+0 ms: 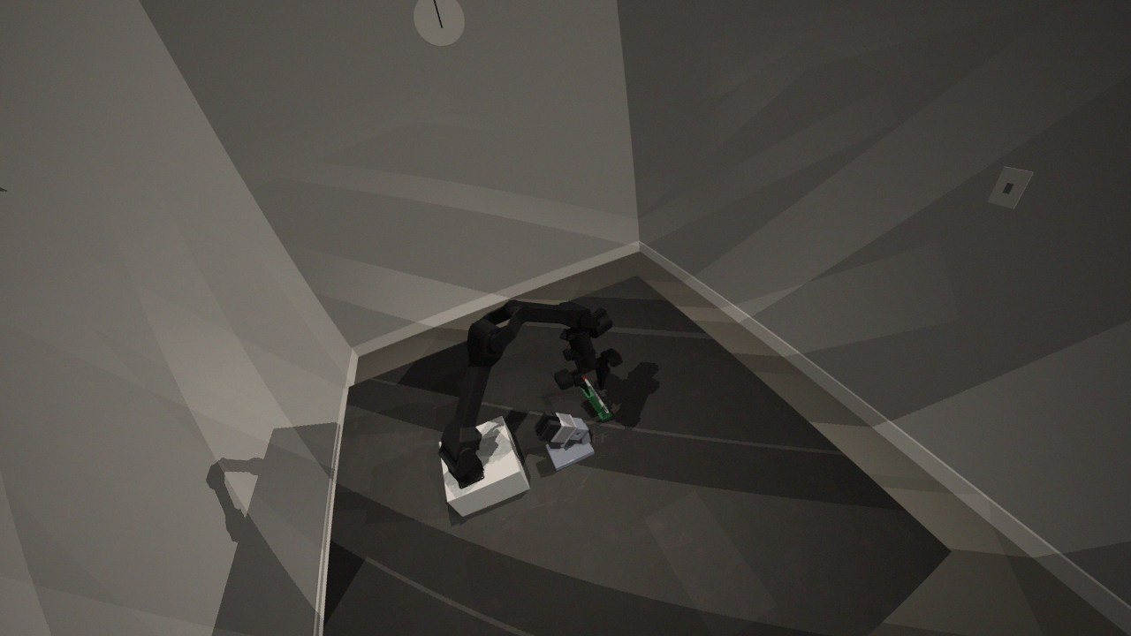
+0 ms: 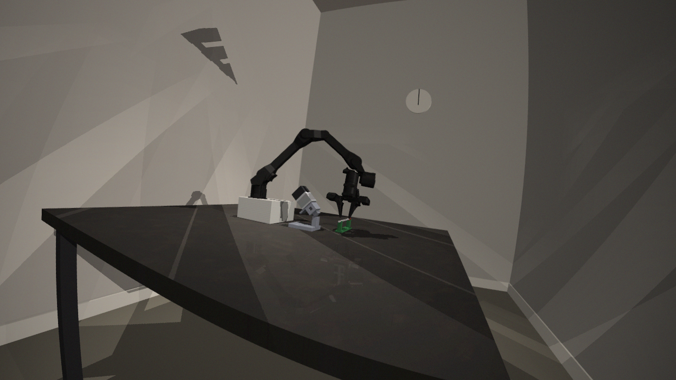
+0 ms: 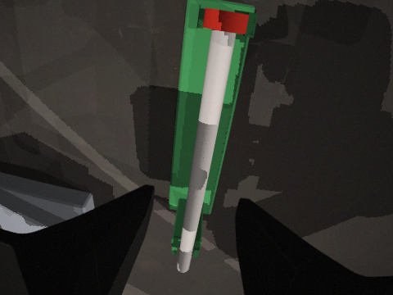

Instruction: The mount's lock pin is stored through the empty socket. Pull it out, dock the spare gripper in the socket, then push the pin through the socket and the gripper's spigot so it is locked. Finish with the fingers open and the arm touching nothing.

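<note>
The lock pin (image 1: 595,395) (image 2: 343,221) (image 3: 209,106) is a pale rod with a red head (image 3: 234,22). It rests lengthwise across a green cradle (image 1: 595,405) (image 2: 343,230) (image 3: 190,70). My gripper (image 1: 595,386) (image 2: 345,217) (image 3: 196,201) is part open and points down just above the cradle, its fingertips on either side of the pin near its headless end, with gaps on both sides. The grey-blue mount (image 1: 571,454) (image 2: 304,227) (image 3: 20,219) stands beside it. A tilted pale body (image 1: 563,427) (image 2: 306,199) with a black end sits on its top; its spigot and the socket hole cannot be made out.
The arm's white base block (image 1: 494,482) (image 2: 254,210) stands beyond the mount, away from the cradle. The mount is close to the left finger's side in the wrist view. The dark table (image 1: 553,545) (image 2: 236,274) carries them all.
</note>
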Controlling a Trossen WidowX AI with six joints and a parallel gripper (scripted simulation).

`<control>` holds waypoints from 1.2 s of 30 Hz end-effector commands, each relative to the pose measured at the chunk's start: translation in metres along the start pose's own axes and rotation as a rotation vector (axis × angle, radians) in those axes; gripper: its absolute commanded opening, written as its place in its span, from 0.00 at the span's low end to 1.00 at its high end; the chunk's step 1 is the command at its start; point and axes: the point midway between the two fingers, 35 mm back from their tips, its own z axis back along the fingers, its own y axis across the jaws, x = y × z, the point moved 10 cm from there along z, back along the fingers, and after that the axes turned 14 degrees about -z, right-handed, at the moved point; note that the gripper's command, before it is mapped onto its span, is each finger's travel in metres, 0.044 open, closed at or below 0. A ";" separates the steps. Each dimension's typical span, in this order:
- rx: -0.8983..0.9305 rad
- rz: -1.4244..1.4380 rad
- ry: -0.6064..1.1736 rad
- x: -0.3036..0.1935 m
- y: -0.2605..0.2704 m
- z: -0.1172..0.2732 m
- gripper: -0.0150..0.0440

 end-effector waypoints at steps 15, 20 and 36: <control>-0.001 0.001 0.006 0.007 0.002 -0.029 0.56; -0.001 0.001 0.006 0.009 0.002 -0.037 0.56; -0.001 0.001 0.006 0.010 0.003 -0.041 0.25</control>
